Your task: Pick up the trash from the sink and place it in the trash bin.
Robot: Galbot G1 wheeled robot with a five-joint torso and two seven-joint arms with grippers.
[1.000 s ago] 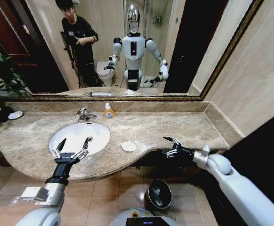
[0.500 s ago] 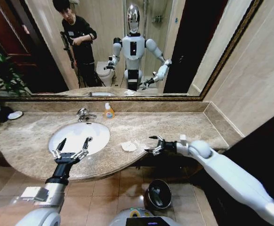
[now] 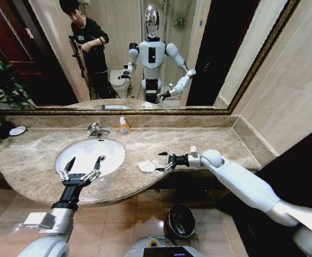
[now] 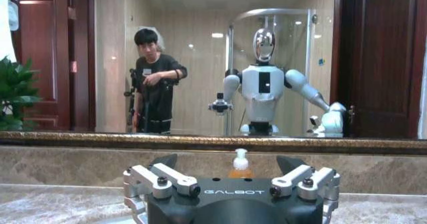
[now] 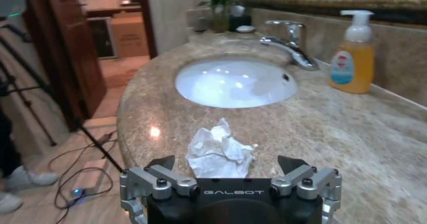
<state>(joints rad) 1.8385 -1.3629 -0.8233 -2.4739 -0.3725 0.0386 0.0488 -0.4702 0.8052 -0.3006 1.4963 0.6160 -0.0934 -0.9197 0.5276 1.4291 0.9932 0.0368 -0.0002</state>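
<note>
A crumpled white tissue (image 3: 146, 166), the trash, lies on the marble counter to the right of the white oval sink (image 3: 94, 151), not in the basin. My right gripper (image 3: 163, 161) is open and hovers just right of the tissue, fingertips pointing at it. In the right wrist view the tissue (image 5: 220, 151) lies just ahead of the open right gripper (image 5: 227, 163), with the sink (image 5: 235, 83) beyond. The left gripper (image 3: 82, 167) is open over the sink's front rim, holding nothing. The trash bin (image 3: 180, 219) stands on the floor below the counter's edge.
A chrome tap (image 3: 96, 130) and an orange pump soap bottle (image 3: 124, 126) stand behind the sink against the mirror wall. A potted plant (image 3: 0, 88) and a small dish (image 3: 17, 130) are at the far left. The counter's front edge curves outward.
The right arm has swung left from beyond the counter's front edge to over the counter, bringing its gripper up to the tissue. The left arm has not moved.
</note>
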